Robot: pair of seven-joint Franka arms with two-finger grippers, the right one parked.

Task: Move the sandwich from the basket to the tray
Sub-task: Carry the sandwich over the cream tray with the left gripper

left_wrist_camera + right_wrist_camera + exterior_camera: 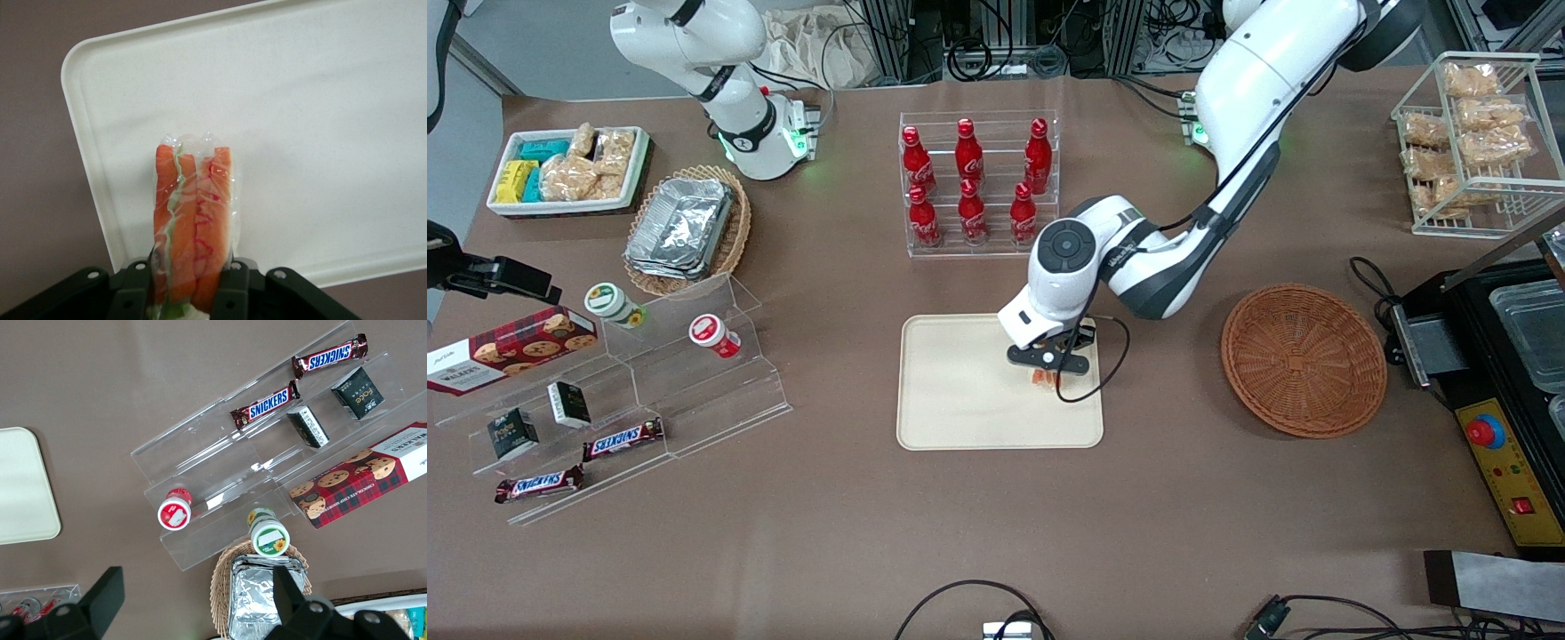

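My left gripper [1049,369] hangs over the beige tray [951,391], near the tray's edge toward the working arm's end, and it is shut on the sandwich [1042,379]. In the left wrist view the plastic-wrapped sandwich [193,220] shows its orange and green filling edge, pinched between the black fingers [235,293] above the tray [313,120]. The round reddish-brown basket [1303,359] sits on the table toward the working arm's end, with nothing showing inside it.
A clear rack of red bottles [974,182] stands farther from the front camera than the tray. A clear stepped stand with snacks [618,391] and a tan basket of foil containers [685,229] lie toward the parked arm's end. A black machine [1494,373] stands beside the basket.
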